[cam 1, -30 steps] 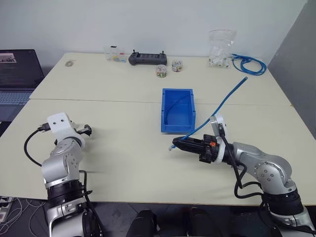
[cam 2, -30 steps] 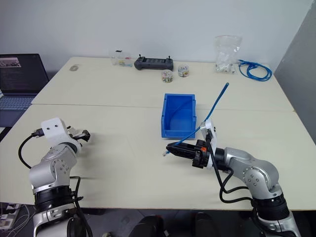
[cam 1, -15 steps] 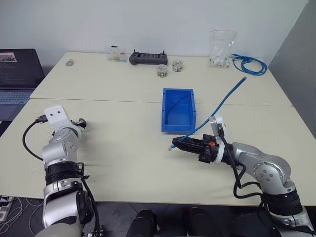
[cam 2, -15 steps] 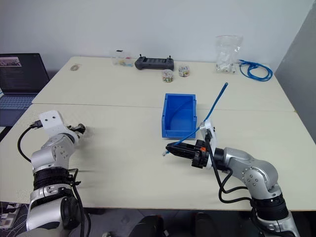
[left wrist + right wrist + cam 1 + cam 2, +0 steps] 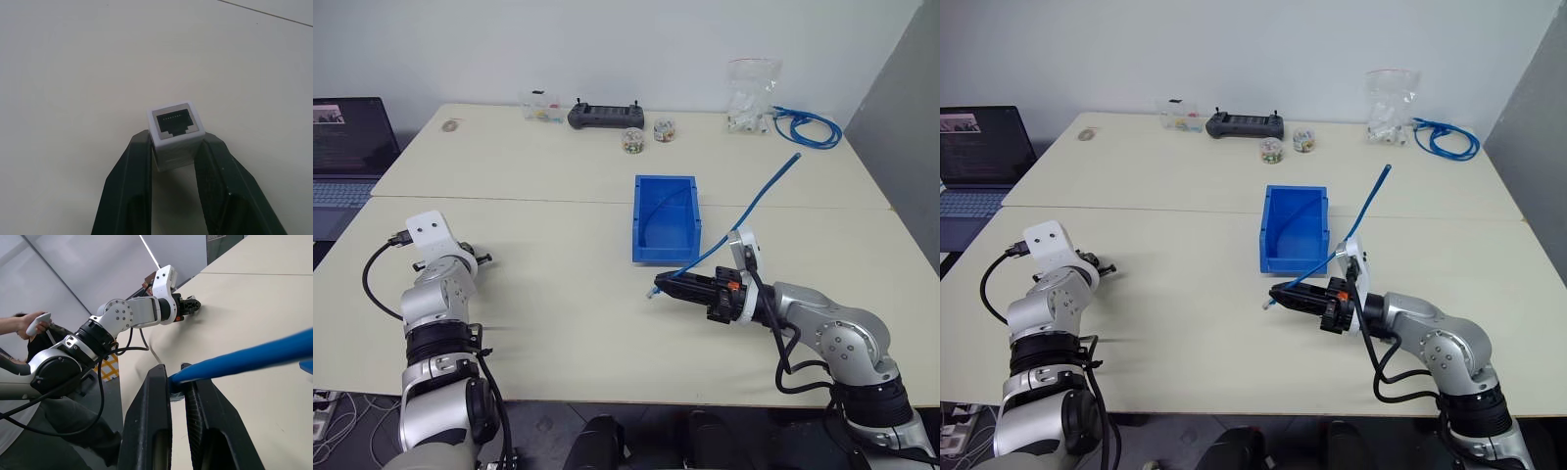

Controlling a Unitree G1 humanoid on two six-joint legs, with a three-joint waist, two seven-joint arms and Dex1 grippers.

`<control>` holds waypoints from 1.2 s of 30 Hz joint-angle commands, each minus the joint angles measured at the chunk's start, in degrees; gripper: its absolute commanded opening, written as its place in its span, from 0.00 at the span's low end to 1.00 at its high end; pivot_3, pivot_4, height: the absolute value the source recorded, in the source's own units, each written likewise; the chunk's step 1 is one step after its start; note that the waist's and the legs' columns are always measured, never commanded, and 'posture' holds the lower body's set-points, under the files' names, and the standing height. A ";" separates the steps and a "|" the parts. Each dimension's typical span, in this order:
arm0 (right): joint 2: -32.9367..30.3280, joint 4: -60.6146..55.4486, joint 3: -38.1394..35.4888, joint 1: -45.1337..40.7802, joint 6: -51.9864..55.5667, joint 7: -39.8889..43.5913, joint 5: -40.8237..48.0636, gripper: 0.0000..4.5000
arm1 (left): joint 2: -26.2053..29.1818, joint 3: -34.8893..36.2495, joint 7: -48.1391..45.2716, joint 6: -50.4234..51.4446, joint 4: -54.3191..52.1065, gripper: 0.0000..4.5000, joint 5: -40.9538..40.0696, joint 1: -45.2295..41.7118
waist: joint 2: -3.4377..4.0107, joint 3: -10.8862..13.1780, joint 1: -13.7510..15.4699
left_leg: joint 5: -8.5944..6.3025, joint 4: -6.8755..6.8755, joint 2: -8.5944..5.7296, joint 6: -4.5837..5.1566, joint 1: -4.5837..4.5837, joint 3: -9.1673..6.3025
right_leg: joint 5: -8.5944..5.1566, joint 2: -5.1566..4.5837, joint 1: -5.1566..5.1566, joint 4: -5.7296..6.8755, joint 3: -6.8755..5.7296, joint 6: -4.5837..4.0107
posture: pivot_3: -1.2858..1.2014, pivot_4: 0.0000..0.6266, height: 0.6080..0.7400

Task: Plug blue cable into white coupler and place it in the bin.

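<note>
- Left gripper [image 5: 177, 161]: jaws closed on the sides of the small white boxy plastic coupler [image 5: 175, 131], socket face turned up toward the wrist camera, just above the cream tabletop [image 5: 558, 294].
- Right gripper [image 5: 668, 286]: jaws nearly shut, pinching the thin bright-blue network cable [image 5: 754, 206] just behind its clear plug.
- Rectangular blue plastic bin [image 5: 666, 217]: open, between and beyond the two arms.
- Risk: the grippers are well apart; a tilted plug or rotated socket would jam insertion. The small coupler could slip under push force.
- Markings: no legible writing.
</note>
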 commanded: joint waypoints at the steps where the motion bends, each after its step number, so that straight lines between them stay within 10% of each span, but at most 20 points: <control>1: -0.07 -2.53 -0.65 -0.06 -0.29 0.08 0.44 0.02 | 0.37 -1.61 -2.75 1.48 -4.21 0.20 -0.31 1.63 | 0.00 0.00 0.00 | 0.00 0.00 0.00 0.00 0.00 0.01 | 0.00 0.00 0.00 0.00 0.00 0.00 | 0.52 0.24 1.00; 9: -2.28 -5.31 -2.69 3.00 -0.96 -1.61 -0.61 0.02 | 6.38 -18.40 -31.48 12.13 -34.19 0.20 -9.44 14.51 | -0.01 0.00 0.21 | 0.06 0.00 -0.04 -0.12 -0.06 0.03 | 0.00 -0.06 0.00 -0.04 0.04 -0.01 | 0.52 0.24 1.00; 18: -3.79 -9.46 -1.22 8.62 -4.60 -3.21 -6.03 0.02 | 20.69 -43.09 -67.24 -0.21 -45.39 0.19 -6.89 12.87 | 0.10 0.05 -0.21 | -0.07 -0.09 0.06 0.11 -0.04 0.10 | -0.10 0.04 -0.05 -0.04 0.08 -0.10 | 0.52 0.24 1.00; 36: -4.71 -6.59 9.61 1.21 -12.41 1.19 -21.45 0.02 | 14.01 -55.57 -80.21 -12.97 -29.91 0.19 7.59 3.66 | 0.12 0.05 -0.26 | -0.07 -0.01 0.03 0.18 0.03 0.11 | -0.24 0.06 0.06 -0.02 0.06 0.16 | 0.52 0.24 1.00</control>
